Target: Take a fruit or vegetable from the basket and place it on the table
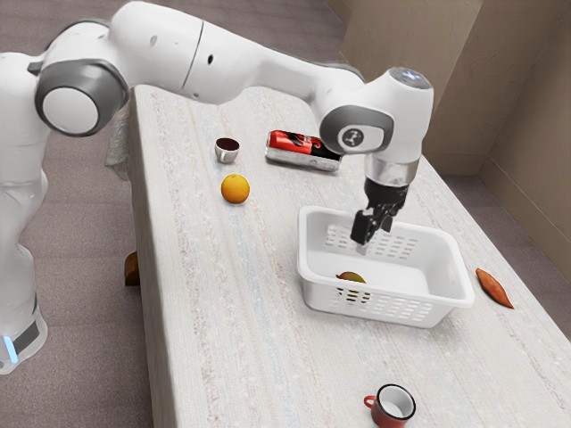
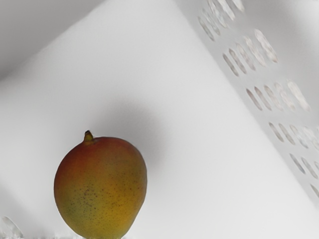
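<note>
Pale tablecloth [image 1: 201, 294], mango [image 2: 99, 189] in basket [image 1: 318, 295], below the hand [image 1: 364, 235].

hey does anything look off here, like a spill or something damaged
Nothing stands out. The white basket stands level, the mango inside looks whole, the red mug and white cup are upright, and I see no spill on the tablecloth.
</note>
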You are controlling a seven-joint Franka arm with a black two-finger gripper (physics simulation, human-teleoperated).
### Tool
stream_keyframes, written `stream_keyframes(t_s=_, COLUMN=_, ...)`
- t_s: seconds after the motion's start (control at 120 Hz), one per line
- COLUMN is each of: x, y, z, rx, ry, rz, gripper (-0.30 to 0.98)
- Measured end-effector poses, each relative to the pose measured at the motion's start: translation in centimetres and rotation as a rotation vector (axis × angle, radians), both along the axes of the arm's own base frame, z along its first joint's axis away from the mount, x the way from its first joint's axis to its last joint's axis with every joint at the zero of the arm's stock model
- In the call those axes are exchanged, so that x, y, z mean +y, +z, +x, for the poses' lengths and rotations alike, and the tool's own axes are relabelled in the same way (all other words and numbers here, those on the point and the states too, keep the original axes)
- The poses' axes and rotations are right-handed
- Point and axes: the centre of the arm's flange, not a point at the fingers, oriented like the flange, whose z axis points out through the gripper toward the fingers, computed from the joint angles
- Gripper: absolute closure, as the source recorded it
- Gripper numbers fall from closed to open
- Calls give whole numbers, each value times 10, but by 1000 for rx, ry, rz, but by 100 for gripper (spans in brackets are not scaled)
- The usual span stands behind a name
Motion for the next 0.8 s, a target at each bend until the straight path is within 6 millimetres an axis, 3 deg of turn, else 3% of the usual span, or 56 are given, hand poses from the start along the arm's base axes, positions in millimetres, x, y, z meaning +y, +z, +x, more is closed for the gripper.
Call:
stream_keyframes(t_s=0.267, x=11, y=-26, z=-6, rx=31, ry=107, rz=-49, gripper=0)
stream_keyframes(t_s=0.8, x=-4, y=-56, z=-13, rx=28, ry=134, rz=-59, gripper=0)
